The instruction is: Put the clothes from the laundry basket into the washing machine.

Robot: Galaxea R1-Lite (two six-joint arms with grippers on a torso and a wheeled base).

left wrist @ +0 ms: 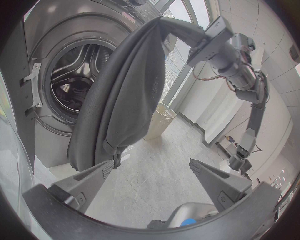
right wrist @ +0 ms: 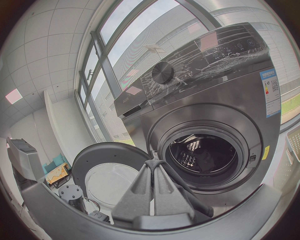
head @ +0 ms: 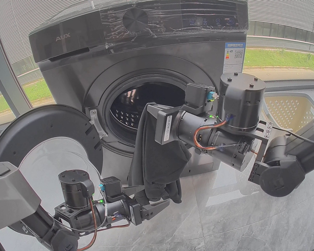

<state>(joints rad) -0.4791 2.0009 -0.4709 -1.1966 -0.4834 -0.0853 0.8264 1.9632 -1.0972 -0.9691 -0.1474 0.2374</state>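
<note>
— So, starting at the left: what is that big disc?
— The door (head: 44, 148) of the washing machine (head: 194, 60), swung fully open. It has a round dark rim around a clear, bulging glass pane.
— And next to it?
— The left gripper (head: 163, 205), low near the floor (head: 220, 235). Its two wedge-shaped black fingers (left wrist: 90, 178) are spread wide with nothing between them. One tip sits just beside the bottom of the garment (head: 156, 159); I cannot tell whether it touches.
— What is the garment like?
— Dark grey, soft and matte with a fine weave. It hangs in long folds before the machine's opening, and its lower end is bunched. The right gripper (right wrist: 153, 165) has it pinched at the top, textured fingers pressed tight together on the cloth.
— Behind it?
— The machine is smooth dark grey metal, and its glossy control panel is under crinkled clear film. The drum (head: 126, 116) is shiny perforated steel. Something dark lies low inside, too dim to name.
— And at the far right?
— The laundry basket (head: 291, 111), cream plastic with a perforated wall. It stands on the grey marbled floor beside the machine.
</note>
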